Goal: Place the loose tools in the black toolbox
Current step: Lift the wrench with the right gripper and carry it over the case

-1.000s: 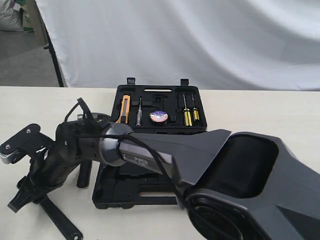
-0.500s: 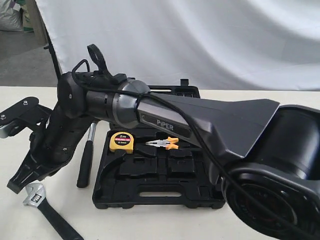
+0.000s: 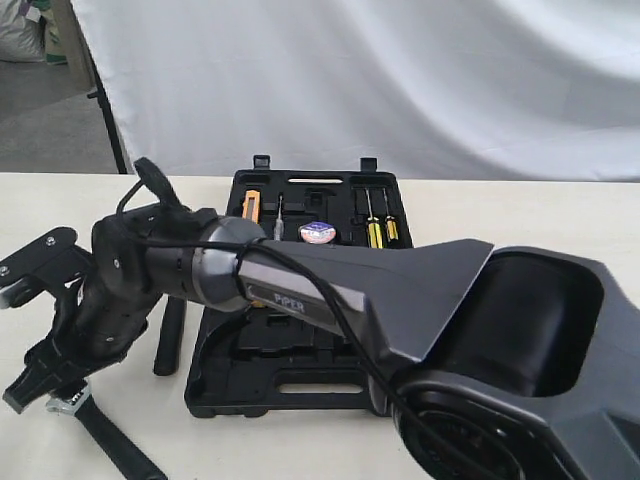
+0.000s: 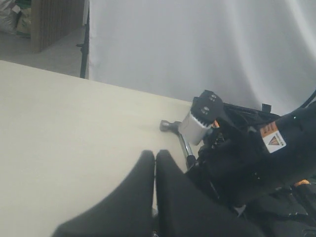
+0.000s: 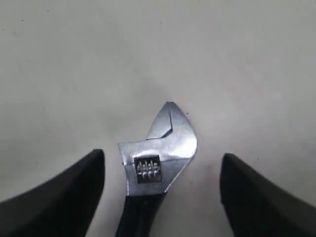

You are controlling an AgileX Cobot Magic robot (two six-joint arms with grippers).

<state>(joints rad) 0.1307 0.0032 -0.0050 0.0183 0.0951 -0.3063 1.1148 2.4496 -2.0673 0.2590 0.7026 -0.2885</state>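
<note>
Wrench (image 5: 163, 138) is lying flat on the worktop (image 5: 59, 59), left of the toolbox (image 3: 300, 392), silver head showing. Right hand (image 5: 162, 157) is hovering over it, fingers spread wide, one on each side of the head, neither touching. Left hand (image 4: 154, 197) is hanging at the worktop's left side, fingers pressed together, gripping nothing. Hammer (image 3: 168, 340) is lying just beside the toolbox's left edge. Tape roll (image 3: 318, 233) is sitting in the toolbox's far half.

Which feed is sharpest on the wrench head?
Right wrist view: silver-headed black adjustable wrench sharp, evenly lit; right hand's fingers blurred. Exterior view: right arm hides much of the black moulded toolbox. Left wrist view: soft, left hand out of focus.
</note>
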